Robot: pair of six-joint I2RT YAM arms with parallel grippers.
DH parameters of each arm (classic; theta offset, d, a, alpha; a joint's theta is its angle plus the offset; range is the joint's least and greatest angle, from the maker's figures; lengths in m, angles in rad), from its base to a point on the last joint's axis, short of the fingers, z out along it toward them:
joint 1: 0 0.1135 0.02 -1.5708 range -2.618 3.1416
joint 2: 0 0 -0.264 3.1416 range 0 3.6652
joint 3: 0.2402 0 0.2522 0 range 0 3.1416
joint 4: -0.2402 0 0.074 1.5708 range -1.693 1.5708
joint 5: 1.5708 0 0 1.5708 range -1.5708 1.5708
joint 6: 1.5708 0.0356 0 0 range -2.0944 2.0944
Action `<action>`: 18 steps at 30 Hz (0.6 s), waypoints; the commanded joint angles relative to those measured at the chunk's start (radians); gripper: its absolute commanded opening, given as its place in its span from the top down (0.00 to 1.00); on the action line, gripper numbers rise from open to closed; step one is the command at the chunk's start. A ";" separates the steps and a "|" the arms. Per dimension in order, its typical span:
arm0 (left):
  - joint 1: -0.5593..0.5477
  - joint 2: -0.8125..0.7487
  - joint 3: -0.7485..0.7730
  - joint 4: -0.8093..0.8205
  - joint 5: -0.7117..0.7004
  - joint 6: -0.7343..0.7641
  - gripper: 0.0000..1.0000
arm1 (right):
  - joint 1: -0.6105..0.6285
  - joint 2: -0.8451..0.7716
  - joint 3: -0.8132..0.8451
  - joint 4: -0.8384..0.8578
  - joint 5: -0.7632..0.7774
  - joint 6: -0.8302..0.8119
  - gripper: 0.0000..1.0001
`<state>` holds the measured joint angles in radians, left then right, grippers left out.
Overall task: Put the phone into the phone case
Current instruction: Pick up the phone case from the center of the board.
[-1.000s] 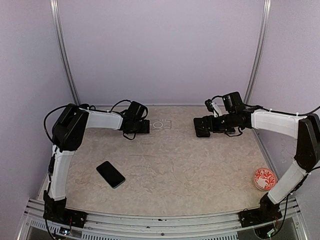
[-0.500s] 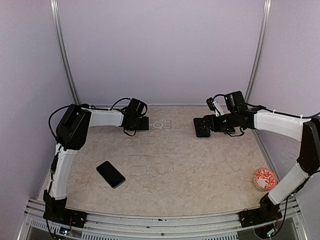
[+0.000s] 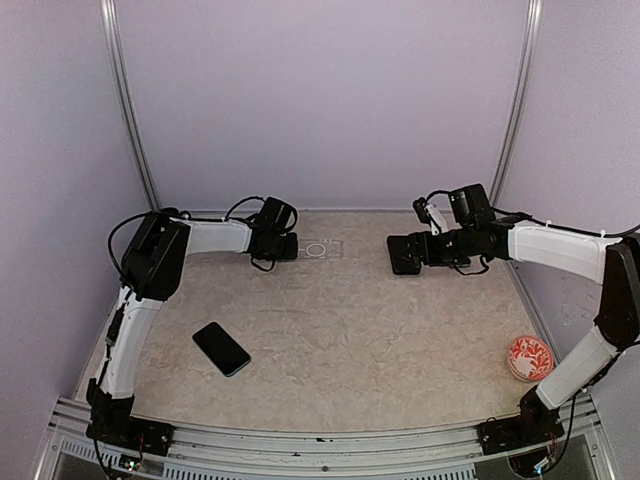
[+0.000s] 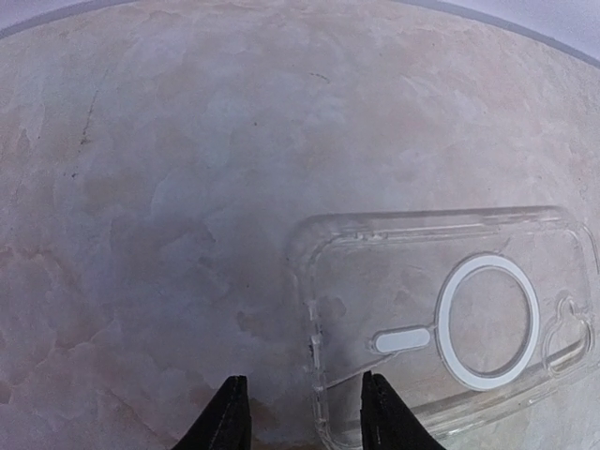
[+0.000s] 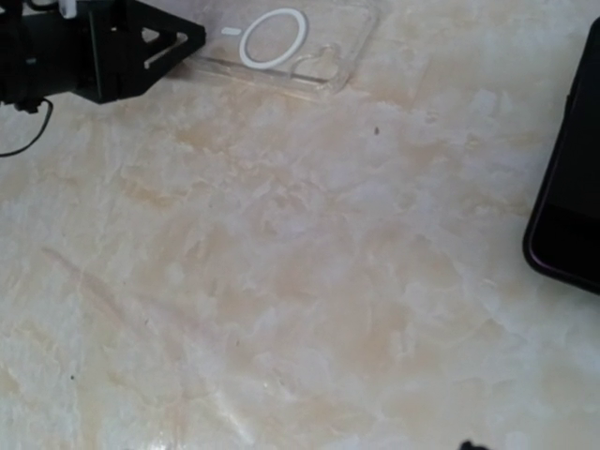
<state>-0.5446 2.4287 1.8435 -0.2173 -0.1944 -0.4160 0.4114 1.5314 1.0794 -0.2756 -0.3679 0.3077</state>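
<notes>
The clear phone case (image 3: pixel 322 249) lies flat at the back of the table. In the left wrist view, the case (image 4: pixel 450 319) shows a white ring. My left gripper (image 3: pixel 285 247) is open and low at the case's left end. Its fingertips (image 4: pixel 230 422) straddle the case's left edge, and the gripper (image 4: pixel 305 427) holds nothing. The dark phone (image 3: pixel 221 349) lies alone, front left. My right gripper (image 3: pixel 405 253) is open and empty, to the right of the case. In the right wrist view I see the case (image 5: pixel 281 42), the left gripper (image 5: pixel 103 52) and the phone (image 5: pixel 572 197).
A red and white patterned bowl (image 3: pixel 528 357) sits near the table's right edge. Metal posts (image 3: pixel 128 110) stand at the back corners against the walls. Both arms stretch along the back of the table (image 3: pixel 350 330).
My left gripper has edged right, closer to the case, and its arm has shifted a little. The right arm has barely moved. The phone and the case lie where they were.
</notes>
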 commanded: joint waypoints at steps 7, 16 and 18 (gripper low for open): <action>0.006 0.049 0.032 -0.042 -0.033 0.022 0.87 | 0.010 -0.014 -0.012 0.014 0.004 -0.010 0.29; 0.002 0.015 -0.017 -0.037 -0.016 0.041 1.00 | 0.010 -0.012 -0.007 0.011 -0.001 -0.012 0.29; 0.002 -0.009 -0.050 -0.022 0.019 0.059 1.00 | 0.010 -0.019 -0.004 0.008 -0.005 -0.013 0.29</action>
<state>-0.5446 2.4409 1.8526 -0.2142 -0.2169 -0.3908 0.4114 1.5314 1.0786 -0.2745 -0.3656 0.3061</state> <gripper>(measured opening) 0.024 0.710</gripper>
